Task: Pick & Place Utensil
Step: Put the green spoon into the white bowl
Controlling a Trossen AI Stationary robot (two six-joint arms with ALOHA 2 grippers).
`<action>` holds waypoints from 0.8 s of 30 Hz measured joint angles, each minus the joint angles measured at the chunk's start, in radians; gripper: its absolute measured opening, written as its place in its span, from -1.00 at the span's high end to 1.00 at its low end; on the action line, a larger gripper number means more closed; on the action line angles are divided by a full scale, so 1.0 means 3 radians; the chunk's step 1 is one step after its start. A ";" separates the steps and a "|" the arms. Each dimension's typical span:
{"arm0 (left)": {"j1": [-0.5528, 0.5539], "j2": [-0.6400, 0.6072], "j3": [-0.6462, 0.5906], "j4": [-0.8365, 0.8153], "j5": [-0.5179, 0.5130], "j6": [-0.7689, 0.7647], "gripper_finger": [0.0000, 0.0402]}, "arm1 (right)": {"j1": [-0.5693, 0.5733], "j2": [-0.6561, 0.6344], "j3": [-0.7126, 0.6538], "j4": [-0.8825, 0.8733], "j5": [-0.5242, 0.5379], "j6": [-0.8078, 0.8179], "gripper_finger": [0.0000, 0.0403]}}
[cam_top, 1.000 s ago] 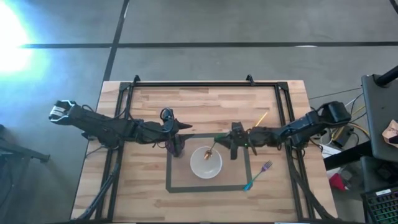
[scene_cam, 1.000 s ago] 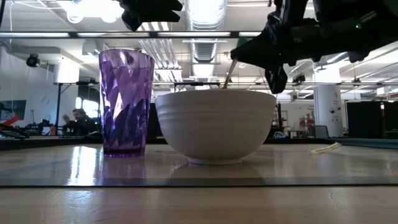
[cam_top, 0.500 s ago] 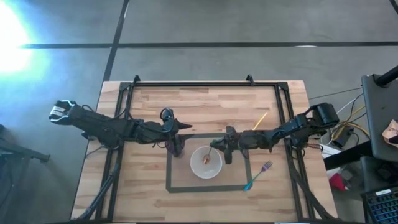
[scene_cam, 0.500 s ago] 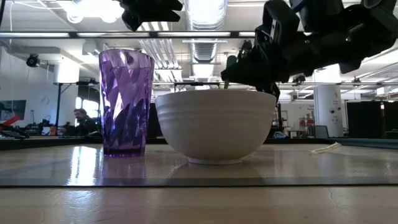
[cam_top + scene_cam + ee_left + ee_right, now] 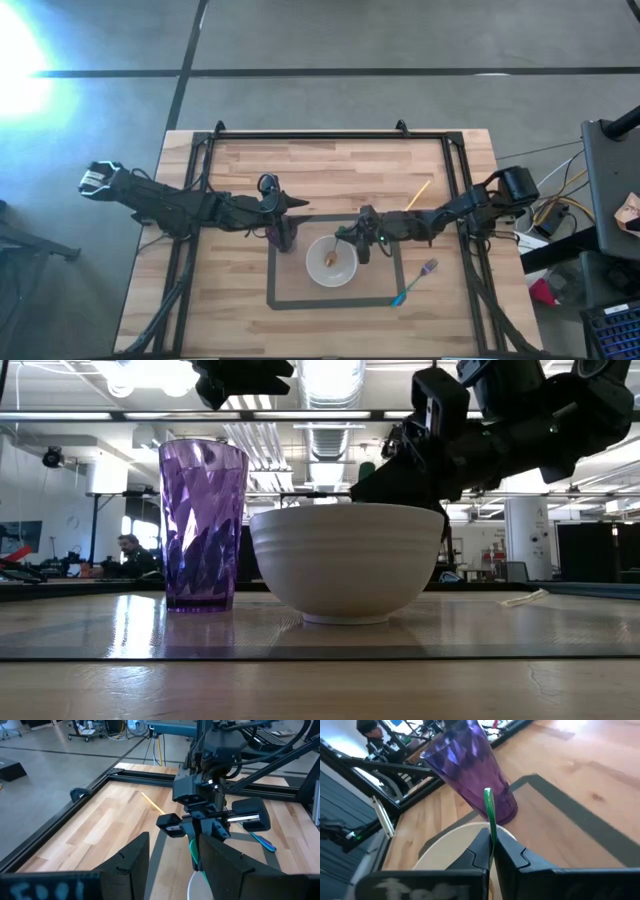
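Spoon [image 5: 490, 817] w/ green handle is pinched in the right gripper [image 5: 362, 238], jaws closed tight on the handle; its bowl end sits down inside the white bowl [image 5: 331, 261], handle slanting up toward the gripper at the bowl's right rim. Low view: right gripper [image 5: 400, 475] hangs just over the bowl's [image 5: 347, 560] far right rim. Bowl sits inside the dark taped rectangle [image 5: 285, 301] on the wood table [image 5: 330, 170]. Purple cup [image 5: 203, 525] stands upright just beside the bowl, on its left, on the rectangle's corner. Left gripper [image 5: 285, 225] is parked over the cup, jaws apart w/ a clear gap, holding nothing; left wrist view looks past its fingers [image 5: 127, 862] at the right gripper [image 5: 196, 827]. Fork [image 5: 416, 282] w/ blue-green handle lies flat on the table to the right of the bowl, across the rectangle's right edge. Yellow stick-like utensil [image 5: 418, 193] lies farther from the bowl, up-right, type can't tell. Person [image 5: 128, 552] seated in the room behind the cup.
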 joint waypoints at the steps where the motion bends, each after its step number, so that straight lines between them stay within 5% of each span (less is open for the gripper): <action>1: 0.0000 0.0000 0.0000 -0.0001 0.0000 -0.0001 0.17 | 0.0000 0.0009 -0.0001 -0.0007 0.0000 0.0067 0.96; 24: 0.0001 -0.0003 0.0000 -0.0002 0.0000 -0.0055 0.17 | -0.0009 0.0079 0.0002 -0.0138 0.0012 -0.0106 0.96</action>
